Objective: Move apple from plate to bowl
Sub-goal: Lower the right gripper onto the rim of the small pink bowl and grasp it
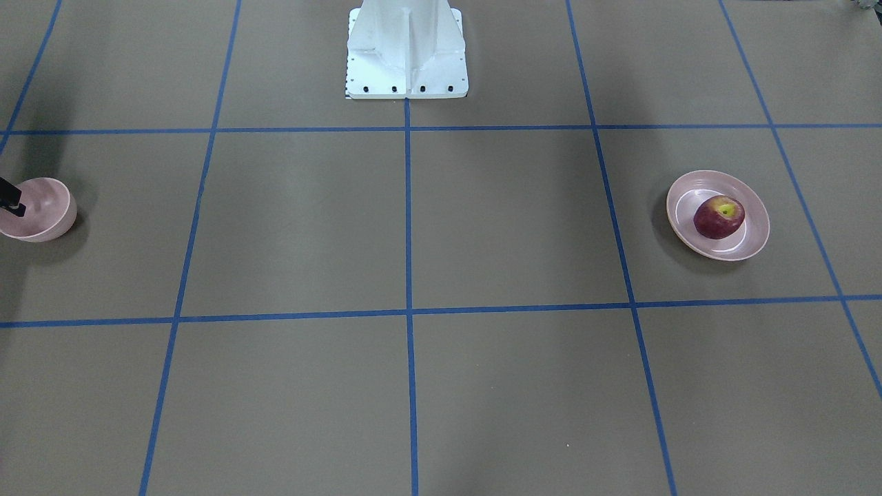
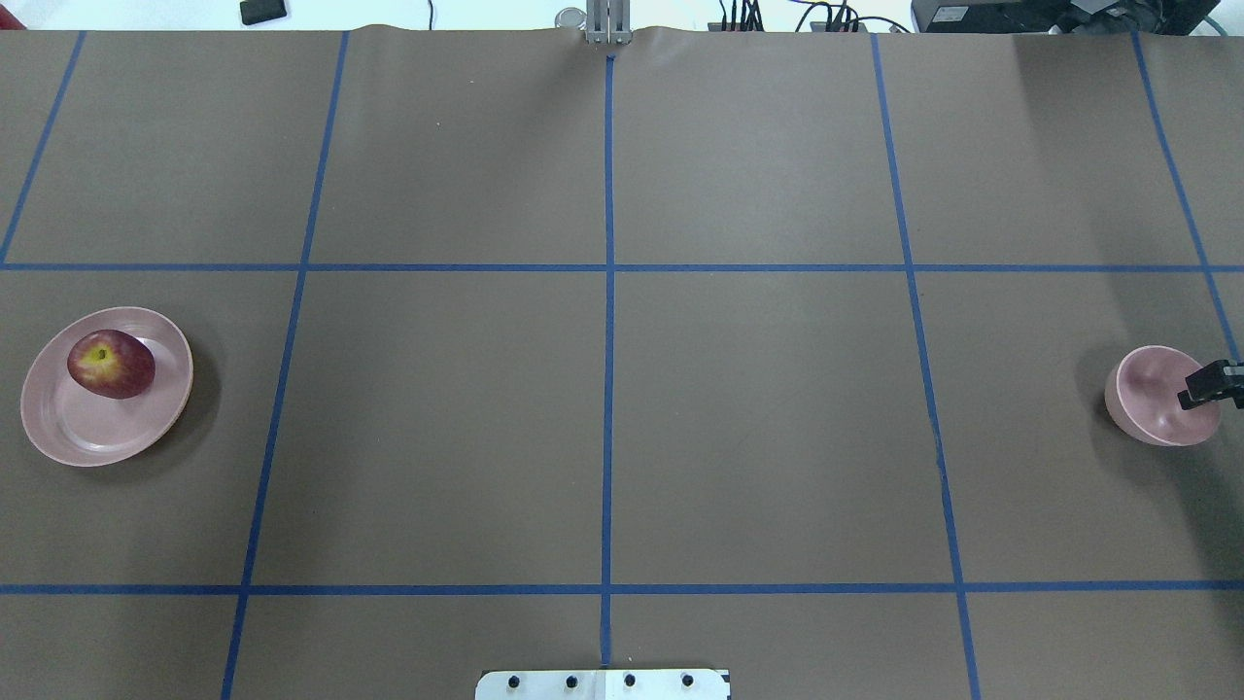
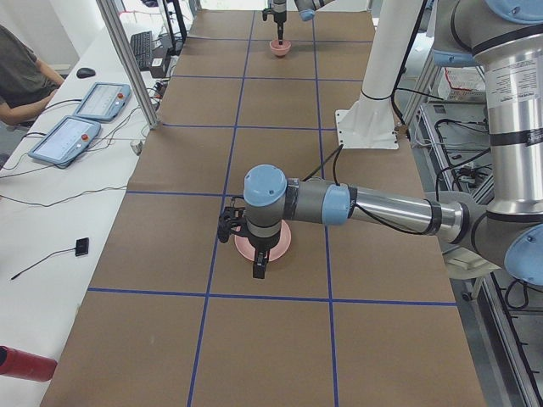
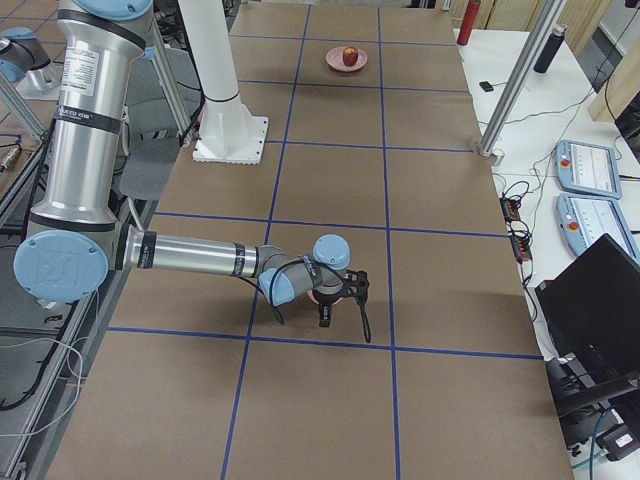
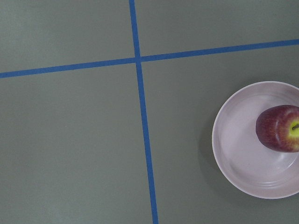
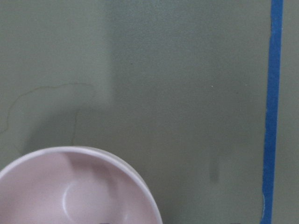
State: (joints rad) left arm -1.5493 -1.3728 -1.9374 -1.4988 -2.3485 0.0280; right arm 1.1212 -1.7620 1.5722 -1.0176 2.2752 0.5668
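The dark red apple (image 2: pixel 111 364) lies on the pale pink plate (image 2: pixel 97 428) at the table's left end, and both show in the left wrist view, apple (image 5: pixel 279 128) and plate (image 5: pixel 243 154). My left gripper (image 3: pixel 259 270) hangs over the plate (image 3: pixel 278 246) and hides the apple there; I cannot tell whether it is open or shut. The small pink bowl (image 2: pixel 1152 399) stands empty at the right end. My right gripper (image 2: pixel 1205 386) is over the bowl's outer side. Only one black finger (image 1: pixel 12 200) shows, but the gripper is open; I cannot tell whether it is closing.
The robot's white base (image 1: pixel 406 55) stands at the middle of the near edge. Blue tape lines (image 2: pixel 608 292) divide the brown table into squares. Tablets (image 3: pixel 76 127) and a red bottle (image 3: pixel 21 365) lie on the side bench, off the table.
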